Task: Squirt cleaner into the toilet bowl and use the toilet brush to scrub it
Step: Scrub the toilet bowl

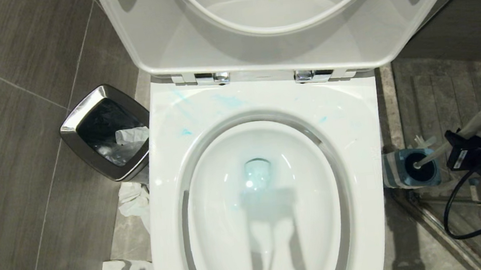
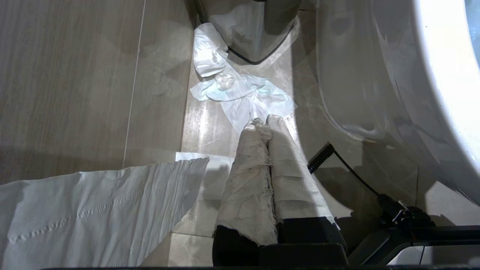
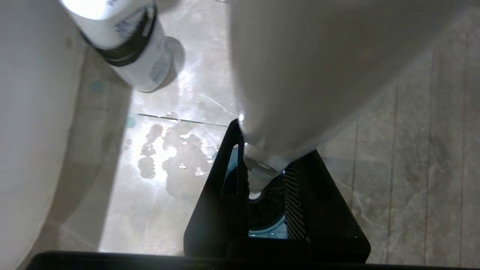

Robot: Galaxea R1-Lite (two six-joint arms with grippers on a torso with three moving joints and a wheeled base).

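Grey tiled floor [image 1: 21,131], open white ceramic toilet bowl [image 1: 270,203] streaked turquoise.
Right tool [image 3: 266,180] low beside bowl, clenched on slim white toilet brush handle [image 1: 476,124]; left tool [image 2: 267,127] clenched empty over floor.

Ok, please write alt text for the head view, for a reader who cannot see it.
An open white toilet bowl with turquoise smears on its rim fills the view. At the right edge, the right gripper is shut on the toilet brush, which stands in its striped holder; a steel bin sits left.
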